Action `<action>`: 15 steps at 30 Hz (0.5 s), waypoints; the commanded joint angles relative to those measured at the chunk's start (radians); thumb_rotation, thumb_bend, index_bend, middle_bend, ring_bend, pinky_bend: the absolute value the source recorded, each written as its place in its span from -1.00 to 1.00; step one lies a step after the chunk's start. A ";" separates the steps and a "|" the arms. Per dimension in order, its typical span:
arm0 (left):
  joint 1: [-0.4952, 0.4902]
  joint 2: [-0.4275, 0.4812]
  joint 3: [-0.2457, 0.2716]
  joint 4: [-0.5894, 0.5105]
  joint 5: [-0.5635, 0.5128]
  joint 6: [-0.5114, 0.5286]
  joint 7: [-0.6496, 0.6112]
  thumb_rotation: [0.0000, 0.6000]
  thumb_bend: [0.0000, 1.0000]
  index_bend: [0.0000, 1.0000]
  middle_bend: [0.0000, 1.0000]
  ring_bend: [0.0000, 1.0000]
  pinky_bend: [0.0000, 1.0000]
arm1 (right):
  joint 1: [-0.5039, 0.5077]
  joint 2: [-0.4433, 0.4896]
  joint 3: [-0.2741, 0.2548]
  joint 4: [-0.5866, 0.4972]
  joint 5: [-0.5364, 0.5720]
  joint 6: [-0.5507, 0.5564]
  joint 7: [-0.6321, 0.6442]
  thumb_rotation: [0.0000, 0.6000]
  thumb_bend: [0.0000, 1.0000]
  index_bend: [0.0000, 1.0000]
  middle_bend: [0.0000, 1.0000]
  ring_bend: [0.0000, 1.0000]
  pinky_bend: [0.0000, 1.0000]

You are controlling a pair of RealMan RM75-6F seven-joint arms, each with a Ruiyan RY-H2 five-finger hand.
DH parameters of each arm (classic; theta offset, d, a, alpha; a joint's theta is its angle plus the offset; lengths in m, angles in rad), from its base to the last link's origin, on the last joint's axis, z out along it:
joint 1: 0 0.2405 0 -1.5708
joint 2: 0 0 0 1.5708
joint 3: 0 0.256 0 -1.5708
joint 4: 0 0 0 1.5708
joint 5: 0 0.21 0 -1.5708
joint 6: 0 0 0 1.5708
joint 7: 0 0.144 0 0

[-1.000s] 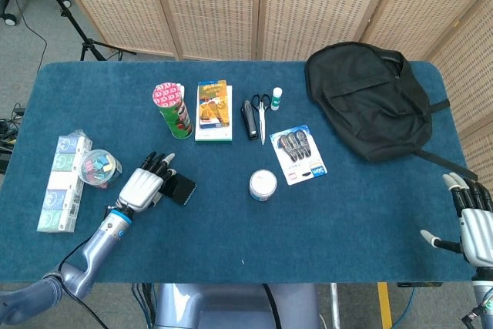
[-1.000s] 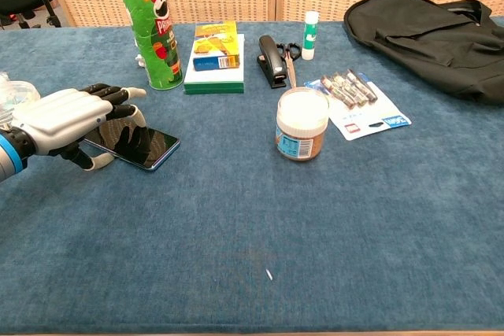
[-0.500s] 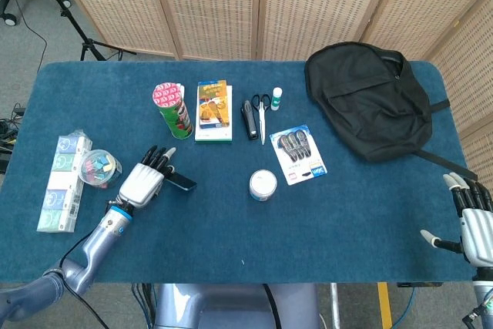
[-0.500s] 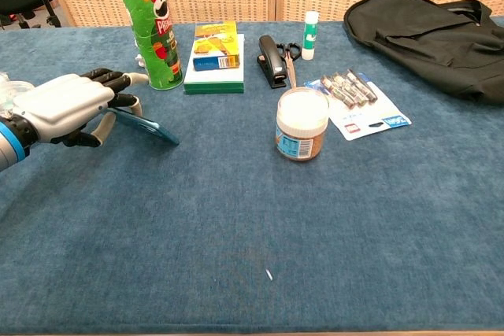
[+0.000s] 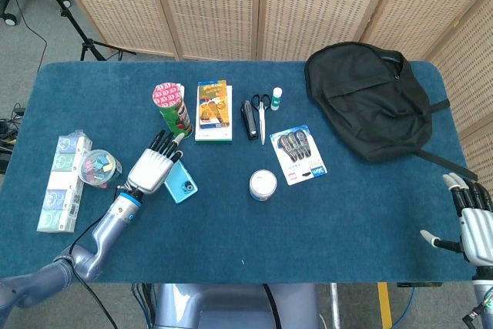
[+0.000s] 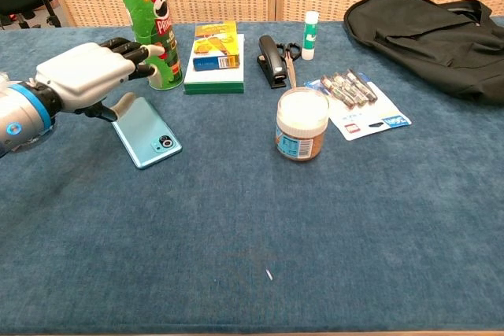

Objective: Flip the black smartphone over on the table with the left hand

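Observation:
The smartphone (image 5: pixel 182 182) lies flat on the blue table (image 5: pixel 347 221) with its teal back and camera lens facing up; its black screen side is hidden underneath. In the chest view the phone (image 6: pixel 147 133) sits just below and right of my left hand (image 6: pixel 87 75). My left hand (image 5: pixel 152 169) hovers over the phone's far-left end with fingers stretched toward the green can, and its thumb hangs beside the phone's upper edge without gripping it. My right hand (image 5: pixel 471 221) hovers at the table's front right corner with fingers spread and nothing in it.
A green chip can (image 6: pixel 150 25) stands right behind my left hand. A boxed book (image 5: pixel 213 110), stapler (image 5: pixel 250 119), scissors (image 5: pixel 262 113), glue stick (image 5: pixel 276 98), jar (image 5: pixel 263 185), pen pack (image 5: pixel 299 154) and black backpack (image 5: pixel 370 98) lie to the right. A clip tub (image 5: pixel 98 167) and tissue packs (image 5: pixel 64 182) sit left.
The phone went from screen-up, through standing on its edge in my left hand, to lying teal back up. My left hand let go and lifted toward the can.

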 commanded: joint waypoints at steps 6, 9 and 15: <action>0.012 0.048 -0.014 -0.120 -0.022 0.040 0.001 1.00 -0.86 -1.00 -1.00 -1.00 -1.00 | 0.001 0.005 0.002 0.000 0.004 -0.006 0.012 1.00 -1.00 -1.00 -1.00 -1.00 -1.00; 0.049 0.110 0.013 -0.197 -0.004 0.081 -0.044 1.00 -1.00 -1.00 -1.00 -1.00 -1.00 | 0.000 0.007 0.000 -0.002 0.001 -0.004 0.014 1.00 -1.00 -1.00 -1.00 -1.00 -1.00; 0.119 0.233 0.077 -0.301 0.074 0.193 -0.073 1.00 -1.00 -1.00 -1.00 -1.00 -1.00 | -0.002 0.009 -0.004 -0.010 -0.009 0.000 0.012 1.00 -1.00 -1.00 -1.00 -1.00 -1.00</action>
